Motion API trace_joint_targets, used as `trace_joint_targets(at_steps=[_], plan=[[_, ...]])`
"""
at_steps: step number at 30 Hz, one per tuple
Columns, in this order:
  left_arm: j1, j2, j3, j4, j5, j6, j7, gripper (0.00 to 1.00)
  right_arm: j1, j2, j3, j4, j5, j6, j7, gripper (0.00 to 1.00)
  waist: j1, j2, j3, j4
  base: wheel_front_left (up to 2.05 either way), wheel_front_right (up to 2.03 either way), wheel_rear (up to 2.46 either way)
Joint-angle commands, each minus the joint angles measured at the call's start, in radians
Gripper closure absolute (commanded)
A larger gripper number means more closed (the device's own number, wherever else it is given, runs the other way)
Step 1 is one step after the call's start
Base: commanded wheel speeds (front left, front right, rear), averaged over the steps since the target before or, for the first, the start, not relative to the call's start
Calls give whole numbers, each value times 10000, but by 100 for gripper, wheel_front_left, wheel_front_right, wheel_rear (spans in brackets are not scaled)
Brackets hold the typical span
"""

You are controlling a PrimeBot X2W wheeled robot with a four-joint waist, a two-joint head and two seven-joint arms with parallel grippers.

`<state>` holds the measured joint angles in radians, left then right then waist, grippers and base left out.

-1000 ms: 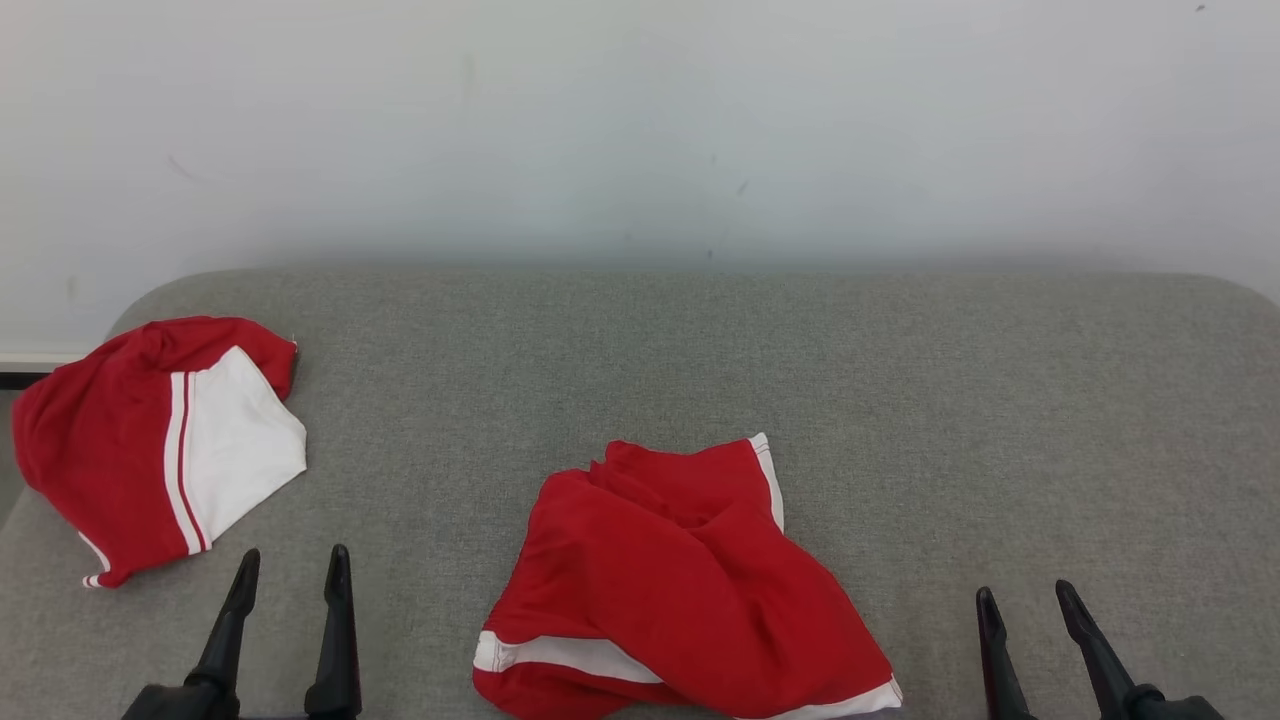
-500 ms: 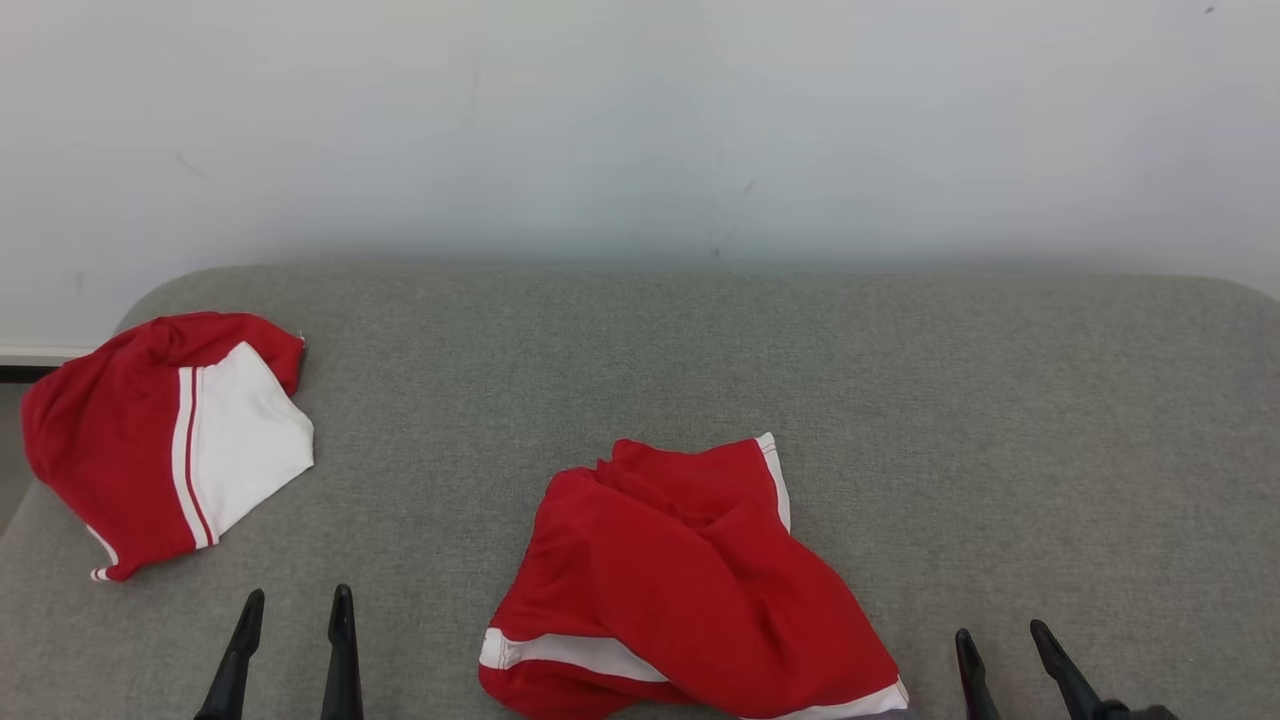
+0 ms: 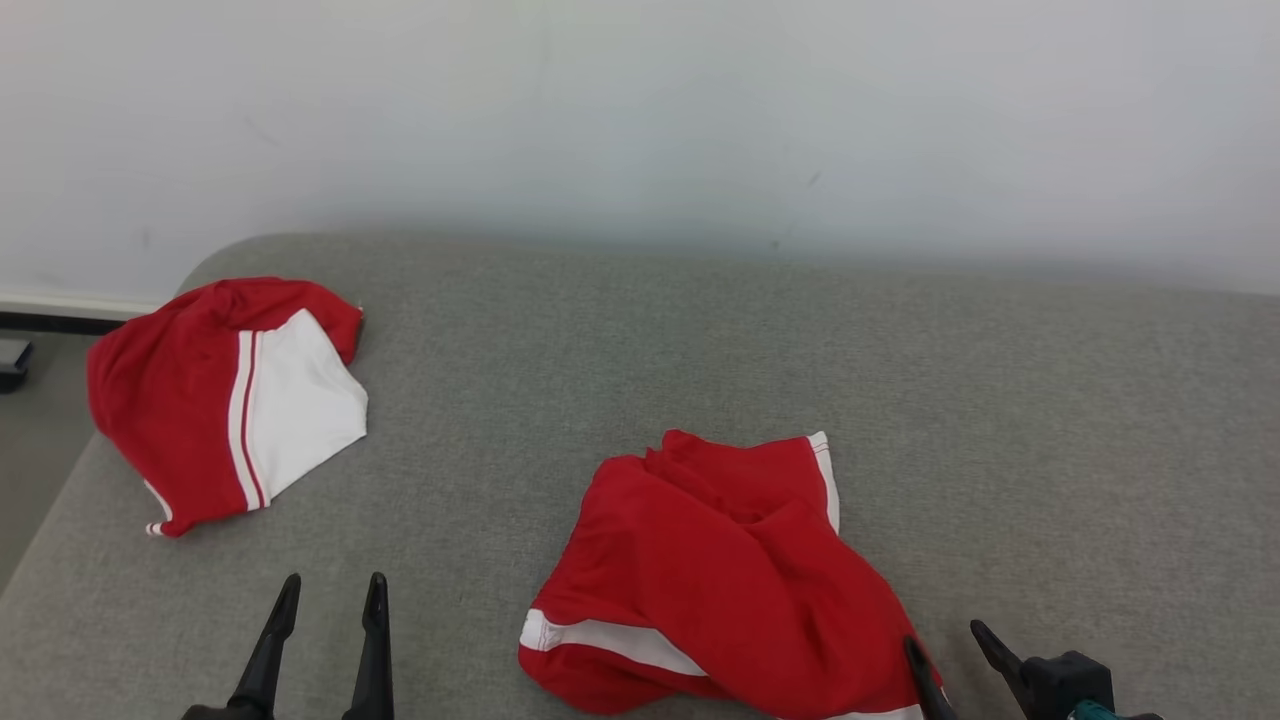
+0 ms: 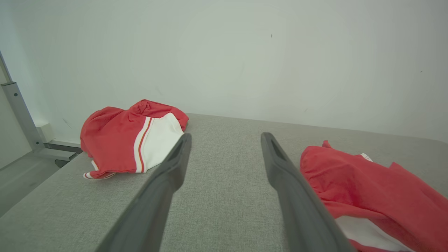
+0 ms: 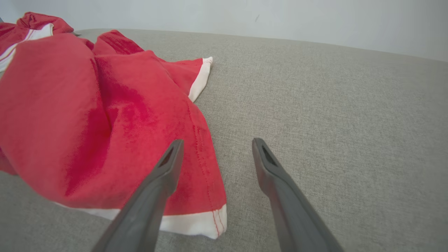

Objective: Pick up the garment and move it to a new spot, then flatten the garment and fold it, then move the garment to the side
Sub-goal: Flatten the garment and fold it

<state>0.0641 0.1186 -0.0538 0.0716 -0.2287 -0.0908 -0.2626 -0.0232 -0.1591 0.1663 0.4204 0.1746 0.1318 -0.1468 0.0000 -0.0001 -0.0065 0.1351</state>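
Note:
A crumpled red garment (image 3: 720, 580) with white trim lies on the grey fabric surface (image 3: 800, 350), near its front edge. My right gripper (image 3: 946, 640) is open at the garment's lower right corner. In the right wrist view, the right gripper (image 5: 217, 141) has its left finger over the garment (image 5: 87, 115) near the white hem and its right finger over bare fabric. My left gripper (image 3: 333, 585) is open and empty, well left of the garment. The left wrist view shows the left gripper (image 4: 225, 138) pointing at bare surface, with the garment (image 4: 367, 189) to its right.
A second red and white garment (image 3: 200, 400) lies bunched at the surface's far left corner, also seen in the left wrist view (image 4: 119, 140). A pale wall (image 3: 640, 120) backs the surface. The floor and a metal frame (image 4: 17, 112) lie past the left edge.
The head camera has turned, so everything has shifted right in its view. My right gripper has moved left to the garment's lower right corner. Both grippers remain open.

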Motion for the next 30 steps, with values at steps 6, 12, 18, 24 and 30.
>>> trace_joint_targets(at_steps=[6,12,18,24,30], plan=[[-394,-200,69,126,210,-198,-33,0,-798,-42,301,1453,34,-22,142,0,0,1,406,496,0,0,0],[-477,-310,251,206,303,-280,-33,0,-1284,15,567,2350,285,-22,-93,100,0,1,458,554,0,0,0],[-352,-418,463,255,330,-312,-33,0,-1817,-384,331,2679,525,-22,-612,100,0,1,394,234,0,0,0],[-422,-506,447,248,388,-356,-33,0,-2019,-871,-571,2726,910,-22,-838,100,0,1,396,48,0,0,0],[-462,-577,448,287,361,-391,-33,0,-1843,-1119,-1253,2714,1387,-22,-678,100,0,1,431,-14,0,0,0]])
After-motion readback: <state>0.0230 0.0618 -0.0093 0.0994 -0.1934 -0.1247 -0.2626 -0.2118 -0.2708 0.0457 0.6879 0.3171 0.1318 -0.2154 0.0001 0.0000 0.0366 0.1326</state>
